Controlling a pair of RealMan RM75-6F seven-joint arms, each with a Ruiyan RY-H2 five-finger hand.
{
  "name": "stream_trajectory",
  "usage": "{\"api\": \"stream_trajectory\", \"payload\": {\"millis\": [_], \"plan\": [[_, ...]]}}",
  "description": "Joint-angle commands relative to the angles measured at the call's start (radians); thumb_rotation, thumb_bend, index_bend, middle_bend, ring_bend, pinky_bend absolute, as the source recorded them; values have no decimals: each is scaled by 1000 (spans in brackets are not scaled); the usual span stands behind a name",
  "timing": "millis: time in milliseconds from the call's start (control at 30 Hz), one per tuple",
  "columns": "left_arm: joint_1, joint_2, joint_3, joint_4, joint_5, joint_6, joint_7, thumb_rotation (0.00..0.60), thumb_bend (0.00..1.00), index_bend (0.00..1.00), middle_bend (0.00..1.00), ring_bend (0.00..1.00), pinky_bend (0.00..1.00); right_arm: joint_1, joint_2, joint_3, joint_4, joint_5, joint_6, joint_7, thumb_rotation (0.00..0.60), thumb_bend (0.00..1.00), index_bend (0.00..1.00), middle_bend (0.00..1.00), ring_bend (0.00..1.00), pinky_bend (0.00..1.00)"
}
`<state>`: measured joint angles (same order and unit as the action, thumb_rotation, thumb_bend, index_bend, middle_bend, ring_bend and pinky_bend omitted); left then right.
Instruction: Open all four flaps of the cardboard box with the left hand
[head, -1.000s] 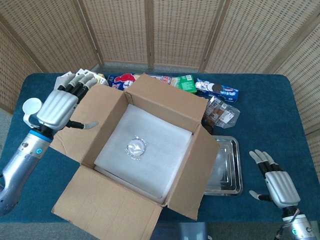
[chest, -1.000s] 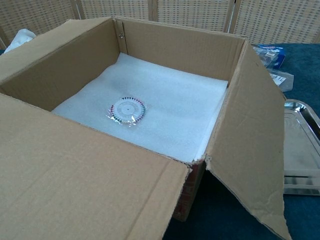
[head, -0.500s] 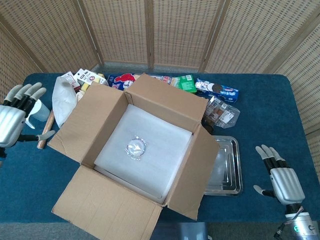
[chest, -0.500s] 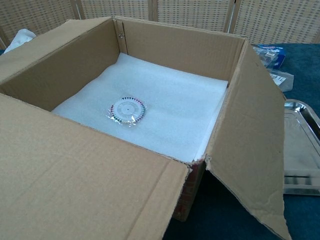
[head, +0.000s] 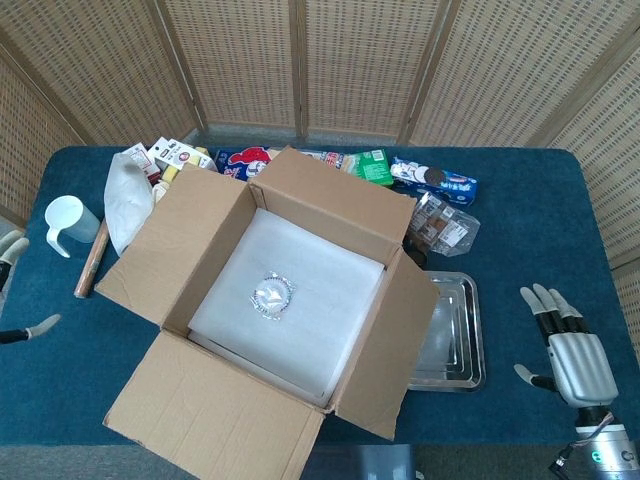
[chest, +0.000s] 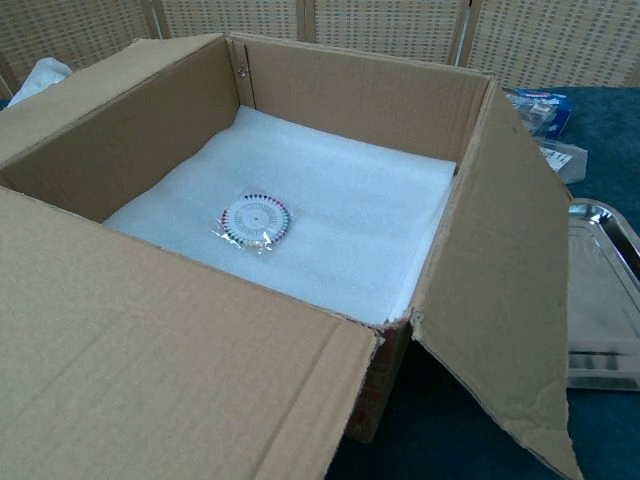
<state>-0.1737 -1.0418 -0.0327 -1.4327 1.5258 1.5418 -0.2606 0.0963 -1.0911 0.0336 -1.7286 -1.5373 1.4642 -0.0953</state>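
The cardboard box (head: 335, 200) stands mid-table with all four flaps folded outward. Its left flap (head: 160, 235), near flap (head: 215, 415) and right flap (head: 400, 350) lie spread; the far flap slopes down behind the box. White foam (head: 300, 265) lines the inside, and a round pin wheel (head: 272, 295) lies on it. The chest view shows the same box (chest: 350, 95), foam and pin wheel (chest: 256, 219). Only the fingertips of my left hand (head: 28, 330) show at the left frame edge, apart, holding nothing, well clear of the box. My right hand (head: 575, 360) hovers at the near right, fingers spread, empty.
A white mug (head: 62, 222), a wooden stick (head: 92, 262) and a white bag (head: 125, 195) lie left of the box. Snack packs (head: 430, 178) line the back. A metal tray (head: 455, 330) sits against the right flap, also seen as the tray (chest: 605, 300) in the chest view.
My left hand has pulled away from the box's left flap, moving left until it is almost out of the head view. My right hand has drifted slightly right.
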Motion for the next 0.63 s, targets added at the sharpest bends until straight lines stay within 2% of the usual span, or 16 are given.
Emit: {"api": "stream_trajectory", "payload": {"millis": [33, 133, 200, 433, 633], "plan": [[47, -61, 21, 43, 10, 58, 25, 454, 0, 0, 0, 0, 0, -11, -11, 15, 13, 6, 32, -38, 600, 0, 0, 0, 0, 96], [91, -104, 41, 55, 15, 94, 69, 553, 0, 0, 0, 0, 0, -21, -30, 39, 36, 15, 77, -57, 600, 0, 0, 0, 0, 59], [113, -127, 45, 53, 20, 123, 82, 592, 0, 0, 0, 0, 0, -30, -39, 46, 42, 19, 98, -58, 600, 0, 0, 0, 0, 47], [153, -153, 56, 37, 27, 146, 97, 600, 0, 0, 0, 0, 0, -50, -44, 64, 22, 36, 138, -70, 600, 0, 0, 0, 0, 46], [163, -131, 41, 19, 20, 154, 95, 600, 0, 0, 0, 0, 0, -52, -37, 62, 10, 37, 132, -76, 600, 0, 0, 0, 0, 46]]}}
